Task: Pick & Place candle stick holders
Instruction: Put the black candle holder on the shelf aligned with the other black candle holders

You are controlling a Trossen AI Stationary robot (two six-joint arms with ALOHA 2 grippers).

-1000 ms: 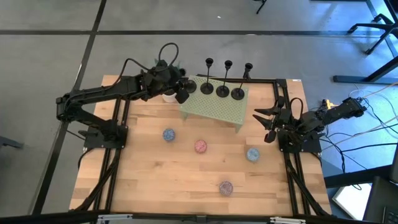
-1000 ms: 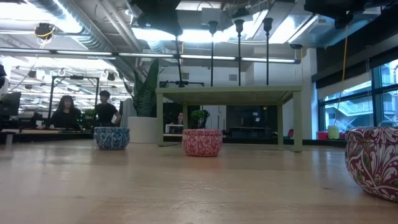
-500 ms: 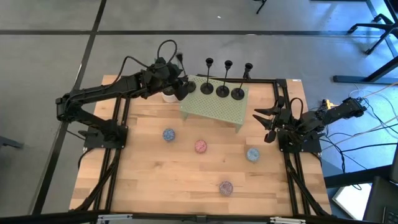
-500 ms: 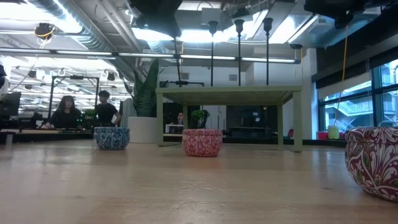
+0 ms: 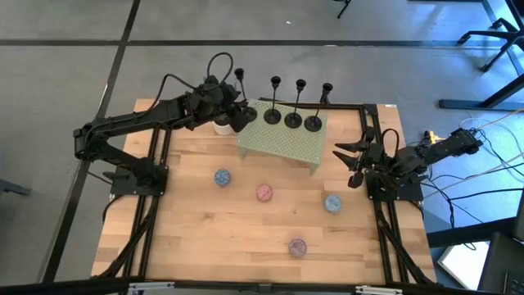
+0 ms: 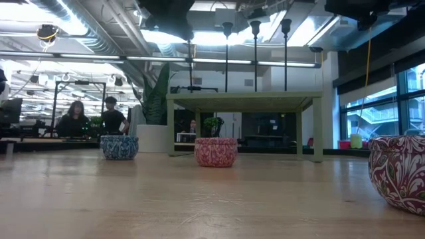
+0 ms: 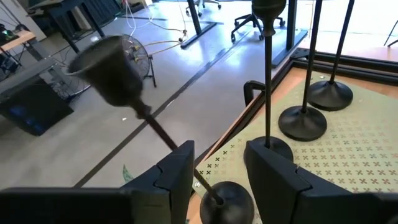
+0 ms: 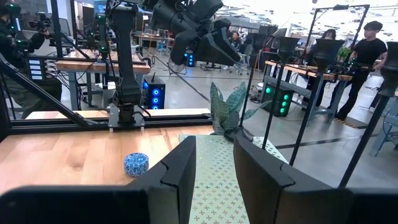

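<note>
A: From above?
B: A wooden desk (image 5: 246, 238) on grey floor. A green stand (image 5: 282, 138) by the far edge carries three upright holders (image 5: 293, 118). The left tool (image 5: 238, 116), at the stand's left end, has parted fingers either side of a fourth, tilted holder (image 5: 239, 75).

A: Low view?
B: Patterned tins (image 6: 215, 151) on the desk; people (image 6: 111, 117) stand behind.

A: The right tool (image 5: 350, 163)?
B: By the desk's right edge, fingers apart, empty.

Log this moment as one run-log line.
left end effector: at green stand corner, tilted candle stick holder at it | three other holders: upright on stand | right end effector: open, idle, right side
</note>
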